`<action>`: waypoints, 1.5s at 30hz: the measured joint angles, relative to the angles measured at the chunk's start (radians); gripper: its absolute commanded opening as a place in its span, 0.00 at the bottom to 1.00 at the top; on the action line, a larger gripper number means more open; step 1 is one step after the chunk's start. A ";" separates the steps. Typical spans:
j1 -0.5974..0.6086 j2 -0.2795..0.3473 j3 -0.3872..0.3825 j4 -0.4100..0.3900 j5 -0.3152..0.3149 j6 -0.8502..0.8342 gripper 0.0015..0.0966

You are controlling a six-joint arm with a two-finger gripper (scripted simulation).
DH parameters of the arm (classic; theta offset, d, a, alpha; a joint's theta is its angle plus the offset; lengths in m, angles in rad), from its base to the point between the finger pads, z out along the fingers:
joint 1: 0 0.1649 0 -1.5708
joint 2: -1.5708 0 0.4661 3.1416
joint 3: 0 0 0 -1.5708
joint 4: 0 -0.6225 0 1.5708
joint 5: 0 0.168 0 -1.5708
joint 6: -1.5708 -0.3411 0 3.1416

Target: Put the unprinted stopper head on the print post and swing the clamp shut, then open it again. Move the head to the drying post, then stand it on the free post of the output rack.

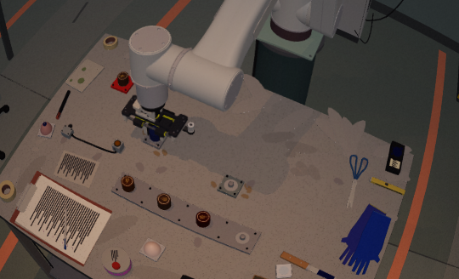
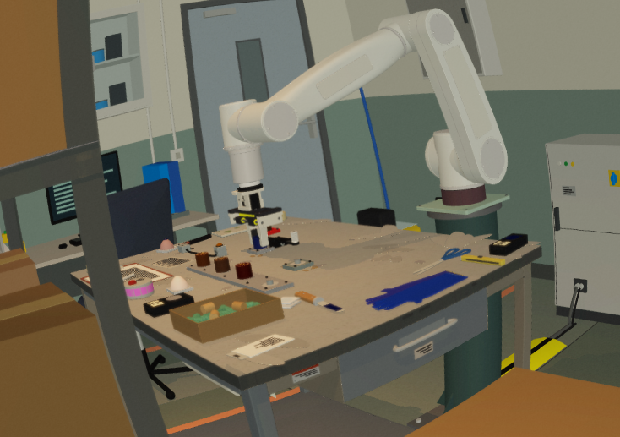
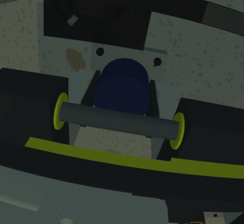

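Observation:
My gripper (image 1: pixel 153 132) (image 2: pixel 256 236) (image 3: pixel 121 98) stands over the print station at the back left of the table, closed around the dark blue stopper head (image 3: pixel 121 87) (image 1: pixel 153 134). The head sits at the station's small grey base plate (image 3: pixel 129 58). The black clamp (image 1: pixel 174 123) extends to the right, ending in a white knob (image 1: pixel 190 126). The drying post (image 1: pixel 230 185) stands on its square plate mid-table. The output rack (image 1: pixel 185 212) carries three brown heads (image 1: pixel 127 183) (image 1: pixel 164 200) (image 1: pixel 202 218), and its free post (image 1: pixel 242 237) is at the right end.
Behind the station a red block (image 1: pixel 122 81) holds another brown head. A cabled sensor (image 1: pixel 117 145) lies to the left. A clipboard (image 1: pixel 62 216), tape rolls (image 1: pixel 7 189), scissors (image 1: pixel 356 175) and blue gloves (image 1: pixel 366 238) lie around. An open box (image 2: pixel 226 312) sits at the near edge.

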 measured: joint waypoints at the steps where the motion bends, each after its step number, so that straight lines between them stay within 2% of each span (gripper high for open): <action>1: 0.000 0.000 0.000 0.000 0.000 0.000 0.02; 28: 0.000 0.000 0.000 0.000 0.000 0.000 0.57; 45: 0.000 0.000 0.000 0.000 0.000 0.000 0.57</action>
